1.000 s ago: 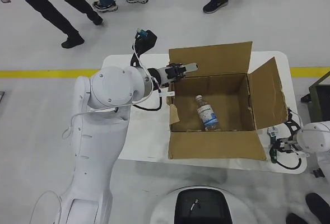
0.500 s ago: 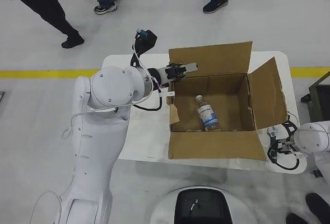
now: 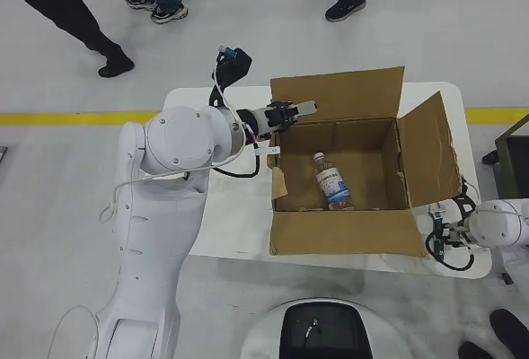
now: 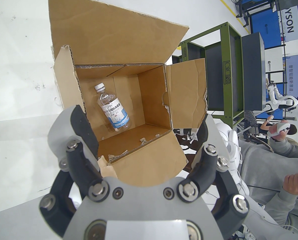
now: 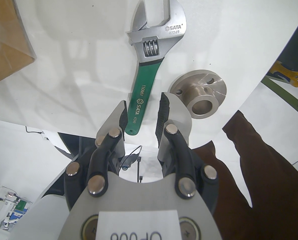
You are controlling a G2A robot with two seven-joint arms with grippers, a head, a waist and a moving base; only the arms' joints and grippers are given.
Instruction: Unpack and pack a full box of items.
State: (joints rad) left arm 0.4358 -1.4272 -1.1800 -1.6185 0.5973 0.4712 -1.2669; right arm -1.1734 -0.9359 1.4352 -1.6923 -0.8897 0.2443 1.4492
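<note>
From above, the left arm is bent at the elbow and stretched across the white bench (image 3: 237,215). Its left hand (image 3: 286,112) sits at the far left corner of the open brown cardboard box (image 3: 345,233). A clear plastic bottle with a white cap and blue-and-white label (image 3: 333,182) lies on its side on the box floor. The right arm comes in low from the right. The right hand (image 3: 444,235) is down at the bench's near right corner, just beside the box's outer wall.

At the left wrist, the left hand (image 4: 142,116) is spread wide and holds nothing, with its dark-padded fingers (image 4: 81,126) on either side of the box's nearest flap. The box (image 4: 109,33) opens beyond it. The bottle (image 4: 112,113) lies inside, close to one side wall.

At the right wrist, the right hand (image 5: 144,103) points down at the bench (image 5: 64,76), partly open. Its fingers (image 5: 163,108) straddle the end of the green handle of a steel adjustable wrench (image 5: 153,38) lying flat. One pad sits close against the handle and the other stands off it, so there is no grip. A round bronze-coloured metal flange with bolt holes (image 5: 200,93) rests just beside that hand. A corner of the box (image 5: 4,38) shows at the edge.
</note>
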